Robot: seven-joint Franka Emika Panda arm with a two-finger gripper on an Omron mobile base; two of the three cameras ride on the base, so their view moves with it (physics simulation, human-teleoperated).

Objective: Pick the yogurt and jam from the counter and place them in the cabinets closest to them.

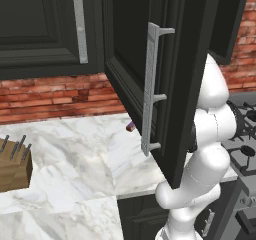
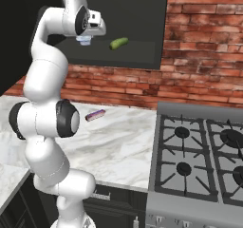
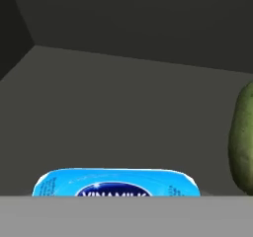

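Blue-lidded white yogurt tub (image 3: 116,182) sits on the open black cupboard's (image 2: 142,56) shelf, right under the gripper (image 2: 85,41), near a green pickle (image 2: 119,42). Fingers seem to be letting go; I cannot tell. Purple-lidded jam jar (image 2: 95,115) waits on the white marble counter (image 2: 118,146) below the cupboard.

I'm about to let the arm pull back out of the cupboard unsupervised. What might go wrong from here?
1. The yogurt lies right under the gripper on the cabinet shelf; withdrawing low could drag it out.
2. The green pickle-like item lies close beside it; a sideways swing might knock it.
3. The open cabinet door hangs next to the arm; a wide retreat may strike it.
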